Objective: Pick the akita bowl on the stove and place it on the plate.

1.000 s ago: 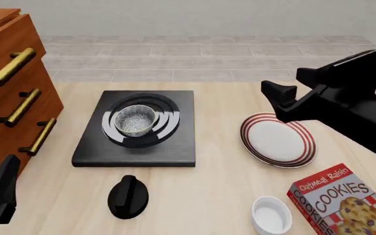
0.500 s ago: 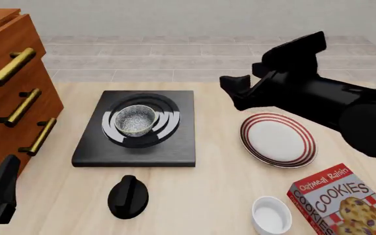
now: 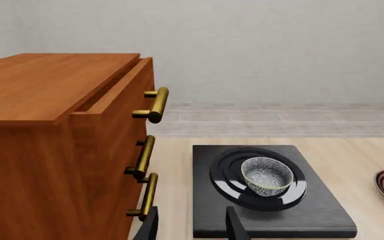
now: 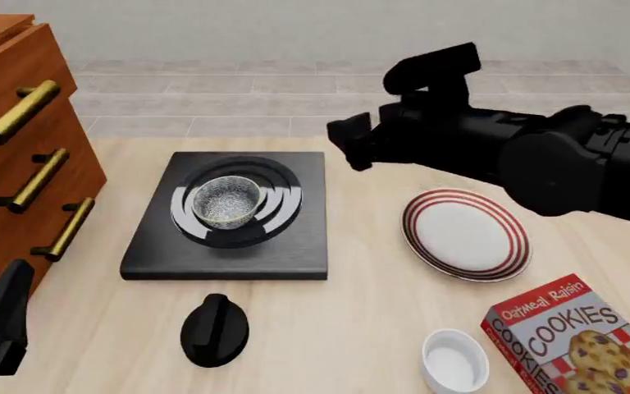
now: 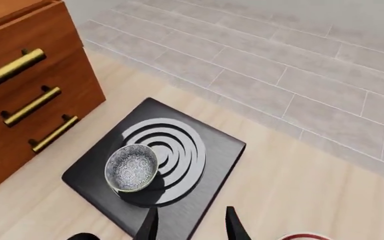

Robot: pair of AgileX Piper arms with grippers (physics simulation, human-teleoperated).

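Drawers (image 4: 20, 148), knob (image 4: 214, 330), ramekin (image 4: 454, 360), seemingly cookies box (image 4: 572, 341).

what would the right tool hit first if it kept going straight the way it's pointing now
Probably the stove: in its wrist view the right tool aims down at the slab's near edge, beside the akita bowl, though depth is unclear.

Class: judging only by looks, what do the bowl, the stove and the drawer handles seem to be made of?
Bowl: probably glazed ceramic, with a speckled grey-white inside and a smooth sheen. Stove: a matte black slab with glossy ringed burner, likely metal or glass. Drawer handles: brass-like metal, golden and shiny.
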